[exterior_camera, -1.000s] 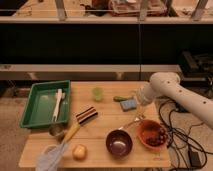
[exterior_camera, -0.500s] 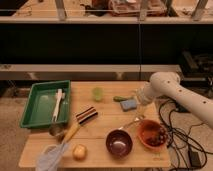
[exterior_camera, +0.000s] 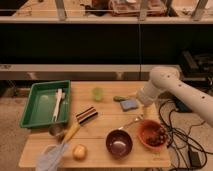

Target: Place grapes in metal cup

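Observation:
The grapes (exterior_camera: 159, 136), a dark red-purple bunch, lie in an orange bowl (exterior_camera: 146, 135) at the table's front right. The metal cup (exterior_camera: 56, 130), small and dull grey, stands at the front left just below the green tray (exterior_camera: 35, 102). My white arm reaches in from the right, and its gripper (exterior_camera: 143, 111) hangs open above the table, just behind the orange bowl and next to a blue sponge (exterior_camera: 128, 104). Nothing is in the gripper. It is far from the metal cup.
A dark maroon bowl (exterior_camera: 119, 142) sits front centre, with a spoon (exterior_camera: 131, 122) behind it. A pale green cup (exterior_camera: 97, 93), a striped block (exterior_camera: 86, 115), a yellow-handled brush (exterior_camera: 70, 134), a yellowish fruit (exterior_camera: 79, 151) and a cloth (exterior_camera: 50, 158) are spread about. Cables lie on the floor at right.
The arm's end has moved only slightly near the sponge. The things on the table have not moved.

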Robot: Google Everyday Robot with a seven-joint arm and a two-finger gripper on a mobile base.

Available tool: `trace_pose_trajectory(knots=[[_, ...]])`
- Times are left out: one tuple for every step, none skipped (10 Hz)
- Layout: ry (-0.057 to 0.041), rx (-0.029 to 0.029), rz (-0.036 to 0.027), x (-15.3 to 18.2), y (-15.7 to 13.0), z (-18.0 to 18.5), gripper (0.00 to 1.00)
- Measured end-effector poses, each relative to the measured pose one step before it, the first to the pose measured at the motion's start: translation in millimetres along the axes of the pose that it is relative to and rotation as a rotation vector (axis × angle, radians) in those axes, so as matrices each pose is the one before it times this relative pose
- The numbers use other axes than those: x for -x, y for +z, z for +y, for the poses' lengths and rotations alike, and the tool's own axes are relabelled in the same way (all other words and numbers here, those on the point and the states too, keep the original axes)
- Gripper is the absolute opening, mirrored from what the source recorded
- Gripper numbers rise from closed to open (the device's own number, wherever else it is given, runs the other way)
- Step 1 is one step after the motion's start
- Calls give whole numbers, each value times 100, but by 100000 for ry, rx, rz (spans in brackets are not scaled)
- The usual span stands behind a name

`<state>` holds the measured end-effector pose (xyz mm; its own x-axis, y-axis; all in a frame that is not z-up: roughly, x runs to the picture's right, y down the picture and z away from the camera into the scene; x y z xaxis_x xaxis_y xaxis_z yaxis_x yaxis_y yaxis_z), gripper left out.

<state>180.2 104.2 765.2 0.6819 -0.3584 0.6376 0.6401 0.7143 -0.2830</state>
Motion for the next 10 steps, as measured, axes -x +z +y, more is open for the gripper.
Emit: trace_pose_trajectory(knots=[[-10378, -471, -831, 462, -1409, 1631, 80], [-7261, -101, -636, 480, -1020, 1409, 80], [-8493, -1180, -151, 625, -1011, 749, 80], [-5007, -378, -335, 483, -547, 447, 80], [-1866, 184, 96, 317, -386, 652, 80], [-395, 1253, 622, 122, 229, -91, 80], [1179, 2484, 1018, -89, 559, -170, 80], [430, 4101, 459, -44, 797, 214, 80], [883, 3287, 610, -133, 290, 1012, 80], [1166, 3313, 855, -251, 4, 1462, 80]])
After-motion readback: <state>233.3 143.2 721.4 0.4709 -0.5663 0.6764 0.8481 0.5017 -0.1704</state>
